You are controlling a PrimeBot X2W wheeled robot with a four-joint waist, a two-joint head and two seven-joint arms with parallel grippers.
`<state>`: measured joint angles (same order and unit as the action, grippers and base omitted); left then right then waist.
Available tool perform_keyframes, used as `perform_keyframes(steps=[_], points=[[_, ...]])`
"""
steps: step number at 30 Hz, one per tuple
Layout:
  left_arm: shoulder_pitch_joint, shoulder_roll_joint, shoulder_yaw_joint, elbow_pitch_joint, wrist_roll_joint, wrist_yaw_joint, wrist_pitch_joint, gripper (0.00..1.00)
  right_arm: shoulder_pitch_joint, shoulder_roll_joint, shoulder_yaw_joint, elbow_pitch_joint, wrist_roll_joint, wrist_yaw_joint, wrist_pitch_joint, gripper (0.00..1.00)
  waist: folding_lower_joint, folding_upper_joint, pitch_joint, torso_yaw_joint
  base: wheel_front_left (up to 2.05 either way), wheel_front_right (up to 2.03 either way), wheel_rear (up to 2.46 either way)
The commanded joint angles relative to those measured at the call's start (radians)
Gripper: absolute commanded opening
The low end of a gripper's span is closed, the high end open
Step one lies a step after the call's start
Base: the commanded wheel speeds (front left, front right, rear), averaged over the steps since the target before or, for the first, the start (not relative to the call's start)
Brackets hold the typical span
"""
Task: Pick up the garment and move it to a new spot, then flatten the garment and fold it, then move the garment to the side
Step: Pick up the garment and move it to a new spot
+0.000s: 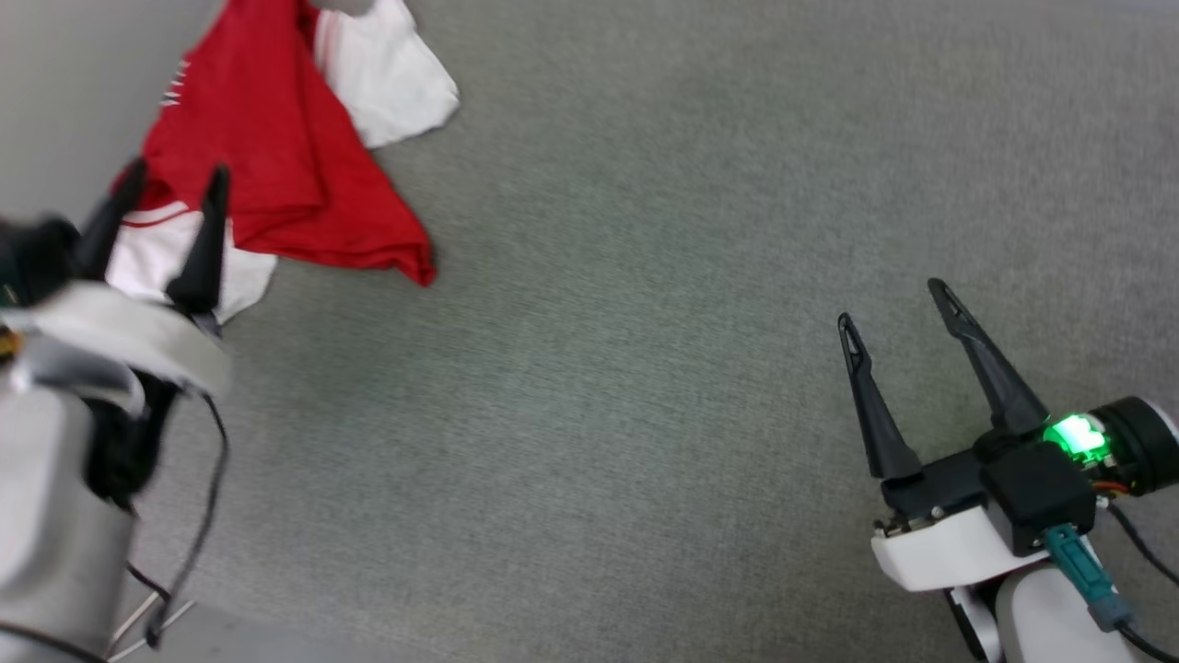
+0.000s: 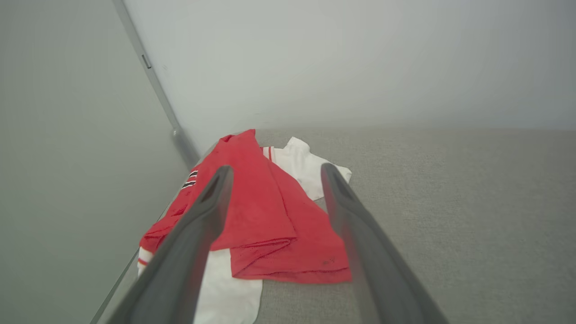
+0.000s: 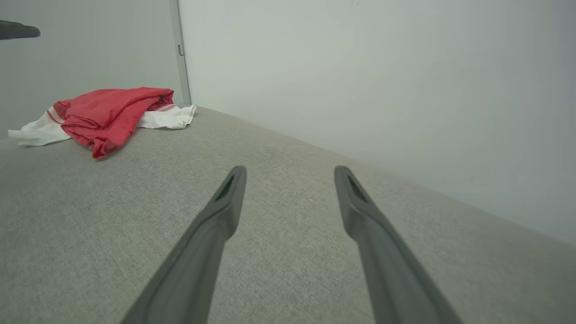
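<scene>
**Garment bunched at corner: risks before first pick**

Garment lies crumpled at the far left of the grey fabric surface, close to the pale wall. The red body is folded over itself, with a white sleeve sticking out on the far side and another white part at the near end.

Left gripper: fingers spread wide, nothing held. It is poised at the near edge of the heap; in the left wrist view the red fold sits between the fingers. Contact with the cloth: cannot tell.

Right gripper: also spread wide and holding nothing, over bare surface, well apart from the garment.

Risks, as judged:
- Several layers are stacked. Pinching just the top fold or a sleeve would lift the shirt twisted, making flattening harder.
- The surface's left edge runs just beside the heap. A push rather than a pinch could shove cloth over it.
- The wall is near, so a wide approach may strike it.
- Too shallow a descent closes on air; too deep drags the fingers on the fabric surface.
</scene>
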<state>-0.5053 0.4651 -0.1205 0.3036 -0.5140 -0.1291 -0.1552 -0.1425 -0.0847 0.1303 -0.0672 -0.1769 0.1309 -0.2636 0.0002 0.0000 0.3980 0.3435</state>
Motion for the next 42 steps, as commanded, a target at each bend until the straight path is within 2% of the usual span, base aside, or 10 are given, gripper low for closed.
perform_keyframes(steps=[1,6,12,18,25,26,27,28,34,42], points=[[-0.054,0.032,-0.028,0.018,-0.036,-0.001,0.036,1.00,-0.019,-0.009,-0.005,-0.010,-0.006,0.000,-0.002,1.00,-0.0002,0.0000,0.095,-0.065,0.00,0.00,0.00],[-0.251,0.180,-0.112,0.122,-0.221,-0.001,0.255,1.00,-0.045,-0.015,-0.017,-0.038,-0.020,0.000,-0.002,1.00,-0.0002,0.0000,0.185,-0.109,0.00,0.00,0.00],[-0.404,0.280,-0.180,0.213,-0.442,-0.001,0.546,1.00,-0.057,-0.013,-0.028,-0.059,-0.030,0.000,-0.002,1.00,-0.0002,0.0000,0.259,-0.142,0.00,0.00,0.00],[-0.494,0.312,-0.220,0.300,-0.538,-0.001,0.701,1.00,-0.061,-0.012,-0.021,-0.058,-0.044,-0.001,0.002,1.00,-0.0002,0.0000,0.317,-0.163,0.00,0.00,0.00],[-0.532,0.296,-0.280,0.355,-0.606,-0.001,0.812,1.00,-0.058,-0.014,-0.008,-0.050,-0.067,-0.001,0.007,1.00,-0.0002,0.0000,0.359,-0.175,0.00,0.00,0.00],[-0.530,0.294,-0.293,0.360,-0.612,-0.001,0.826,0.65,-0.057,-0.015,-0.008,-0.048,-0.067,-0.001,0.007,1.00,-0.0002,0.0000,0.362,-0.175,0.00,0.00,0.00],[-0.529,0.290,-0.307,0.361,-0.619,-0.001,0.839,0.09,-0.056,-0.016,-0.009,-0.047,-0.068,-0.001,0.007,1.00,-0.0002,0.0000,0.363,-0.175,0.00,0.00,0.00],[-0.525,0.288,-0.319,0.358,-0.623,-0.002,0.845,0.00,-0.057,-0.016,-0.010,-0.045,-0.068,-0.001,0.008,1.00,-0.0002,0.0000,0.364,-0.174,0.00,0.00,0.00],[-0.525,0.289,-0.351,0.341,-0.641,-0.005,0.764,0.00,-0.065,-0.015,-0.004,-0.033,-0.069,-0.001,0.009,1.00,-0.0002,0.0000,0.326,-0.165,0.00,0.00,0.00],[-0.522,0.349,-0.392,0.314,-0.603,-0.001,0.519,0.00,-0.061,-0.004,0.015,-0.014,-0.052,0.000,0.001,1.00,-0.0002,0.0000,0.175,-0.166,0.00,0.00,0.00]])
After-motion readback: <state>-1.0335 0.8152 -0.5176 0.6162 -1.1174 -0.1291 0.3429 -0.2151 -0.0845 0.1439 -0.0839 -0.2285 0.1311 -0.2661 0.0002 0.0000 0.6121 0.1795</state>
